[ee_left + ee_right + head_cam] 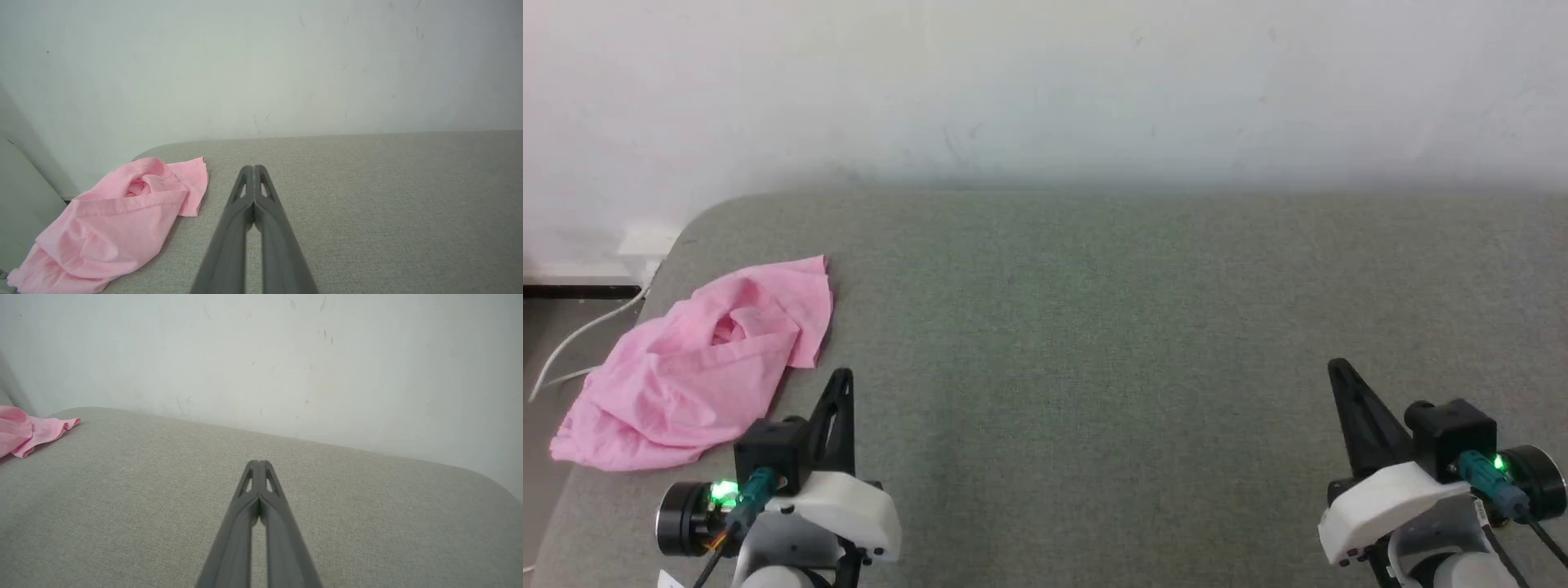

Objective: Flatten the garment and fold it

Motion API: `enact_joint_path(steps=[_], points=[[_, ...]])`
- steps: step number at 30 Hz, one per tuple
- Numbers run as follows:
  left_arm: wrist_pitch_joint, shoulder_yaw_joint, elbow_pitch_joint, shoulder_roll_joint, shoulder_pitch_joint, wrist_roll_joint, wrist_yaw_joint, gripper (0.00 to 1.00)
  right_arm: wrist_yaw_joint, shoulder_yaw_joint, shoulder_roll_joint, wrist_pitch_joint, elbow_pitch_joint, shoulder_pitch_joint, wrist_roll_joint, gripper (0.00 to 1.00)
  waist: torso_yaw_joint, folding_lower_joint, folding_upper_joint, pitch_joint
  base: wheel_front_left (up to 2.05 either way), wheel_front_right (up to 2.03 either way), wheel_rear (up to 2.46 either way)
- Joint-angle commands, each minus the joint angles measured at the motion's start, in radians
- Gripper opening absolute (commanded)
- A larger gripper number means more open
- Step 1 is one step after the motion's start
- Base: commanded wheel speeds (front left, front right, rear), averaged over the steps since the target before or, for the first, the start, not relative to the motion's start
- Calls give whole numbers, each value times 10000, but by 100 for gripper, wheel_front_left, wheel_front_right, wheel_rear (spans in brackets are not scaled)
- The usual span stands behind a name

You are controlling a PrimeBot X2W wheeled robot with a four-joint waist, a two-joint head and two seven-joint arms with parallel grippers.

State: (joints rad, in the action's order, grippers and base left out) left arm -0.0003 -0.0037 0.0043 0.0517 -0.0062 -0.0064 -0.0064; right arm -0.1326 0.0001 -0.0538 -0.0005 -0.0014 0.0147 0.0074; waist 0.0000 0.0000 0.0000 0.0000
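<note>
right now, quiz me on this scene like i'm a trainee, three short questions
1. True or false: the thin light-pink cloth garment lies spread flat on the grey fabric-covered surface.
2. Which is nearer the garment: A, the left gripper, or B, the right gripper?
3. Fill in: both grippers are ____ and hold nothing.
Key: 1 false, it is crumpled in a heap; 2 A; 3 shut.

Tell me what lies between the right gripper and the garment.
In the head view, bare grey cushion runs from the right gripper toward the garment, with the shut left gripper standing just short of the cloth.
</note>
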Motion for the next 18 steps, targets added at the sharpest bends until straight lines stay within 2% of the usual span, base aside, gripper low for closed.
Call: enact_joint_path(steps=[1, 18], points=[[3, 37, -43, -15, 62, 64, 64, 0, 19, -1, 36, 5, 14, -147, -74, 0, 0, 0, 0, 0, 0, 0, 0], [3, 37, -43, -15, 62, 64, 64, 0, 19, -1, 36, 5, 14, -147, -74, 0, 0, 0, 0, 0, 0, 0, 0]])
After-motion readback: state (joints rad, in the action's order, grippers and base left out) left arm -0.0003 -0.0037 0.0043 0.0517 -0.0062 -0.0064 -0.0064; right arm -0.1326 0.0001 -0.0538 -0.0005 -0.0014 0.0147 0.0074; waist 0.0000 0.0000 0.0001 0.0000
